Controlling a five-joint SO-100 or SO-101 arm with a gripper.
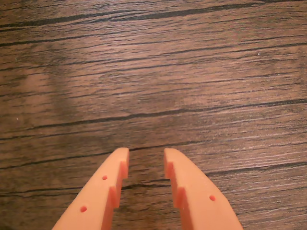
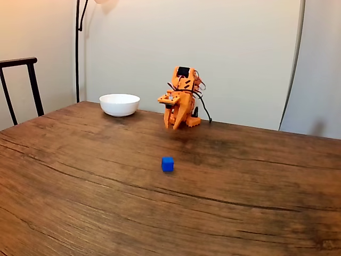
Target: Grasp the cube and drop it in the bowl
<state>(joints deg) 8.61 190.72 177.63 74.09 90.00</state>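
I've yet to reach: end effector (image 1: 146, 163) apart over bare bench (image 2: 256, 202), next I descend toward the cube (image 2: 168, 164).

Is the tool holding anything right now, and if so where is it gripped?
Nothing is held. The tool is open over bare wood; the cube sits alone on the table.

Fixed view: dark brown wood-grain table (image 2: 80, 202) fills the foreground, with long dark grain lines running across it. A plain cream wall (image 2: 234, 48) stands behind. A black chair back (image 2: 21, 80) shows at the left edge. A thin black lamp pole (image 2: 78, 53) rises near the left corner. A grey vertical panel (image 2: 317, 69) occupies the right side. Lighting is warm and even.
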